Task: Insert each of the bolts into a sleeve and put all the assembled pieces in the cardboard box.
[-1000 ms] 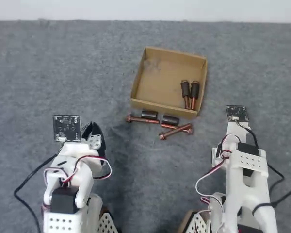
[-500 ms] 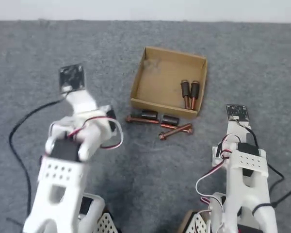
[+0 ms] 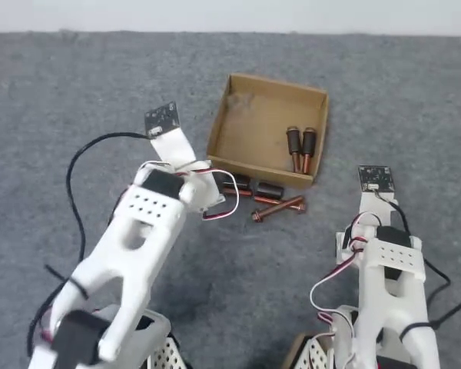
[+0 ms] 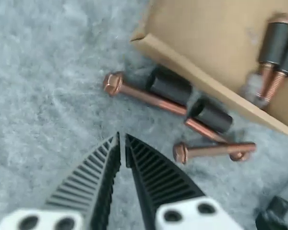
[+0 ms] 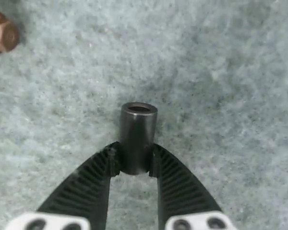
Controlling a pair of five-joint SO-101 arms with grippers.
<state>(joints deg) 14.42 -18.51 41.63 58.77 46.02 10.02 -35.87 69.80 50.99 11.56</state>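
Observation:
My left gripper (image 4: pixel 123 138) is shut with nothing in it, hovering just short of the loose parts in front of the cardboard box (image 3: pixel 229 96). A copper bolt (image 4: pixel 134 92) lies there beside a black sleeve (image 4: pixel 170 85), with a second sleeve (image 4: pixel 211 115) and another bolt (image 4: pixel 211 151) close by. Two assembled pieces (image 3: pixel 301 147) lie inside the box. My right gripper (image 5: pixel 135 148) is shut on a black sleeve (image 5: pixel 137 129), held upright over the carpet. A bolt head (image 5: pixel 2 38) lies farther off from it.
Everything rests on grey carpet (image 3: pixel 77 92). The left arm (image 3: pixel 146 223) reaches diagonally across to the box's front wall (image 3: pixel 257 171) and covers part of the bolts in the high view. The right arm (image 3: pixel 384 261) stands at the front right.
The left arm has swung down from the front left and stretched forward and right to the bolts in front of the box. The right arm has kept still with its sleeve.

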